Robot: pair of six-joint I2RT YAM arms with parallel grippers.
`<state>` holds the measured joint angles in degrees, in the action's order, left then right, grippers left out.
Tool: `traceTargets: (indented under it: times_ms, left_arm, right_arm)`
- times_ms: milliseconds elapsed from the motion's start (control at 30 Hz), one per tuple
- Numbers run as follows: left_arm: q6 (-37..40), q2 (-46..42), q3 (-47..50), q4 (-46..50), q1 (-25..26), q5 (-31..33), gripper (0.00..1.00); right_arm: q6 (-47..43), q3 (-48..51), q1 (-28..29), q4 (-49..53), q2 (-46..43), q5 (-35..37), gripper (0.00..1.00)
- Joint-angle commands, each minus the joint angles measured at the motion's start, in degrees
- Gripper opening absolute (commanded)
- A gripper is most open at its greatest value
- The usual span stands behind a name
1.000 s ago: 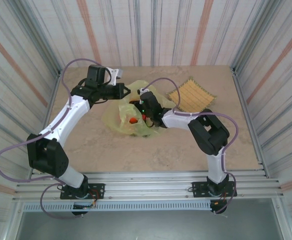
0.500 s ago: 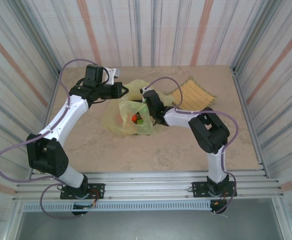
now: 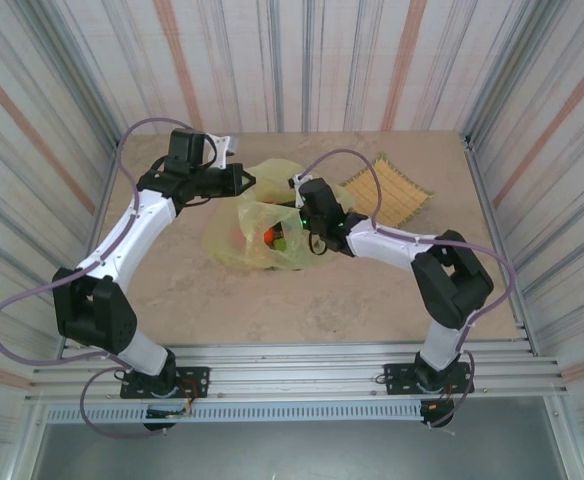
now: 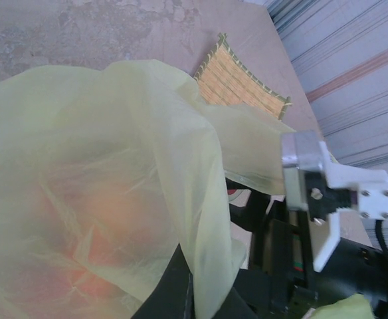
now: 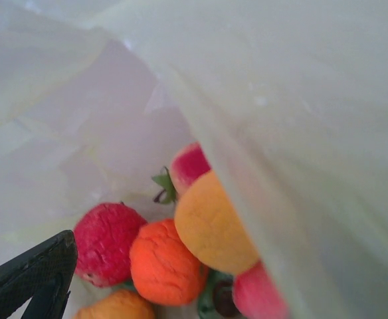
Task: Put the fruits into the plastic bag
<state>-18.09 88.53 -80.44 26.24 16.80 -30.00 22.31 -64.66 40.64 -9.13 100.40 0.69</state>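
Left gripper [image 3: 240,180]: closed on the upper rim of the plastic bag [image 3: 234,240], holding that rim raised above the table [image 3: 272,300]. In the left wrist view, film drapes over the dark finger [image 4: 175,289] and covers the pinch point.

Right gripper [image 3: 297,235]: at the bag mouth, its tips hidden by film from above. In the right wrist view, one finger [image 5: 31,276] sits far out at the lower left edge with nothing against it. The second finger is covered by film. The jaws read as spread and empty.

Fruits [image 5: 164,262]: piled in the bottom of the bag, red, orange, yellow-orange and pink. Several are partly covered, so the count is unclear.

Bamboo mat [image 3: 387,190]: flat on the table, near the bag's right side.
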Motion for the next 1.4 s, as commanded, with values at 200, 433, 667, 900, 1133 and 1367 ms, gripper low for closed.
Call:
traceTargets:
  times_ms: [200,433,667,900,1133,1367]
  left_arm:
    - [-0.11,-1.33,0.68,-0.75,-0.8,-0.02,0.0]
    - [-0.15,-1.26,0.65,-0.76,-1.0,0.11,0.0]
    - [-0.11,-1.25,0.7,-0.67,-0.98,0.12,0.0]
    - [-0.19,-1.05,0.58,-0.59,-0.98,-0.08,0.0]
    - [-0.28,-1.12,0.57,-0.58,-1.0,-0.24,0.0]
    - [-0.36,-1.08,0.6,-0.58,-0.98,-0.44,0.0]
  right_arm:
    - [-9.95,5.02,0.58,18.54,-12.21,6.93,0.87]
    - [-13.15,8.25,-1.83,30.22,-21.57,3.16,0.81]
    - [-15.26,11.86,-5.93,34.42,-30.51,-4.46,0.71]
    - [-17.65,9.62,-9.51,36.81,-38.48,-7.21,0.69]
    - [-18.76,5.63,-14.56,34.89,-34.17,-3.19,0.87]
    - [-12.42,4.26,-17.94,32.32,-24.65,-7.23,0.91]
